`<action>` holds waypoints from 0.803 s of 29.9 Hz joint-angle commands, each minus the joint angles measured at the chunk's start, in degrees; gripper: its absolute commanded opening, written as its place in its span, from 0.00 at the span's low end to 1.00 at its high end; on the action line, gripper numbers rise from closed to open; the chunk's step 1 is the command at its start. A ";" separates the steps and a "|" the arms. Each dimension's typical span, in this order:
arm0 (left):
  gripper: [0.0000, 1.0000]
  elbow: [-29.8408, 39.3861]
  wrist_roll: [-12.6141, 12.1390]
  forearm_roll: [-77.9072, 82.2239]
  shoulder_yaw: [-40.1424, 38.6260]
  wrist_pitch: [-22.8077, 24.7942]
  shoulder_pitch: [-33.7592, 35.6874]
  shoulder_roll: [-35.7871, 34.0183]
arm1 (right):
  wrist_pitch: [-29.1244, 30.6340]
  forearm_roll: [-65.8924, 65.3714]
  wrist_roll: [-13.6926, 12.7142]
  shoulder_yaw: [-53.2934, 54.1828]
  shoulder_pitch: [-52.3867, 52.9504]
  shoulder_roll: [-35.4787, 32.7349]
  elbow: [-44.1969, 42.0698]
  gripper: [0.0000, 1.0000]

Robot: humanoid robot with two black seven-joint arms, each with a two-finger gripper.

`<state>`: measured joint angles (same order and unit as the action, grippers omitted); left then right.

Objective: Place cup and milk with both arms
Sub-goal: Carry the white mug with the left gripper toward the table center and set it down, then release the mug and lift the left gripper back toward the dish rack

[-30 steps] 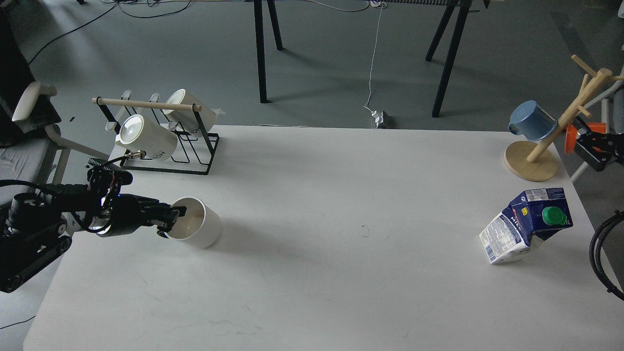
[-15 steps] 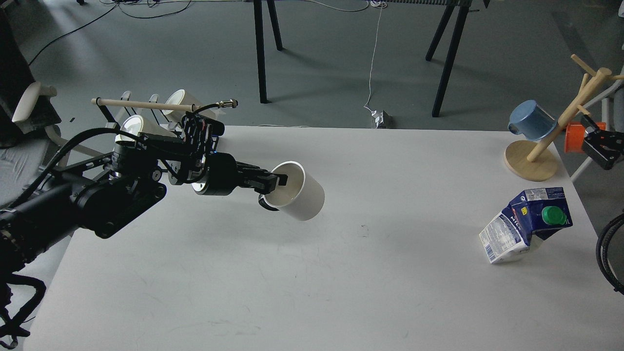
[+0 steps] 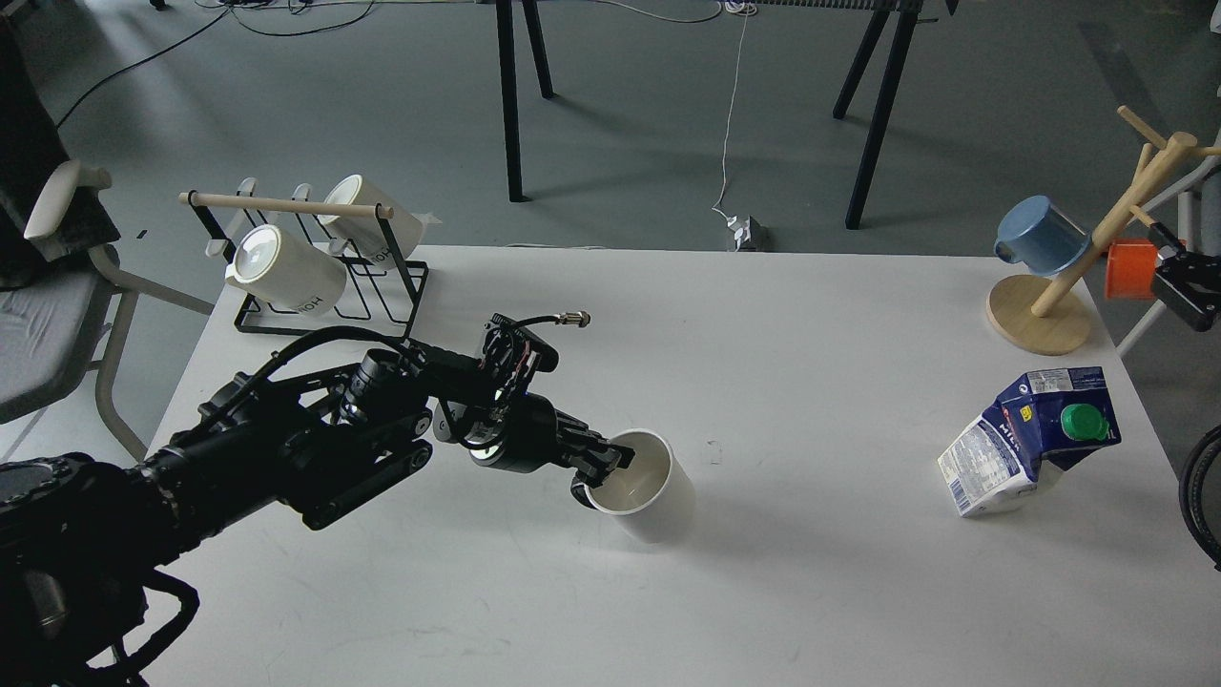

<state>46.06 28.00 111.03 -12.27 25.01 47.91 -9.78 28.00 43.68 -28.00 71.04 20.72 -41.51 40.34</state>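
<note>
The cup (image 3: 649, 498), plain white with a cream inside, is at the table's middle. It tilts toward me and sits at or just above the table top. My left gripper (image 3: 609, 464) is shut on its near rim, one finger inside. The milk (image 3: 1032, 439), a dented carton with a dark blue top and a green cap (image 3: 1084, 421), leans on the table at the right, untouched. My right gripper (image 3: 1183, 289) is a small dark shape off the table's right edge, far from the milk; its fingers cannot be told apart.
A black wire rack (image 3: 329, 315) with two white "HOH" mugs (image 3: 286, 272) stands at the back left. A wooden mug tree (image 3: 1040, 320) with a blue cup (image 3: 1040, 237) stands at the back right, with an orange cup (image 3: 1129, 269) beside it. A chair (image 3: 57, 315) stands left of the table.
My left arm carried the cup from the table's left side, up and to the right, then down to the middle. The right gripper drifted slightly right. The milk has not moved.
</note>
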 commanded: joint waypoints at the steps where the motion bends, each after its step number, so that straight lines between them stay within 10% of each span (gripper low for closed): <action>1: 0.08 -0.19 0.00 -0.20 0.05 -0.05 -0.09 -0.07 | 0.00 0.00 0.00 -0.28 -0.07 -0.33 0.09 0.99; 14: 0.60 -0.19 0.00 -2.56 -1.52 0.56 -0.09 -1.12 | 0.00 0.00 0.00 -0.37 -0.24 -0.33 0.35 0.99; 24: 0.87 0.34 0.00 -34.08 -10.92 2.99 0.17 -7.70 | 0.00 9.57 0.00 0.86 -8.58 -10.95 11.50 0.99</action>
<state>46.42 28.00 88.28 -20.31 27.92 48.13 -14.90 28.00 49.61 -28.00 71.78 15.17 -48.14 48.31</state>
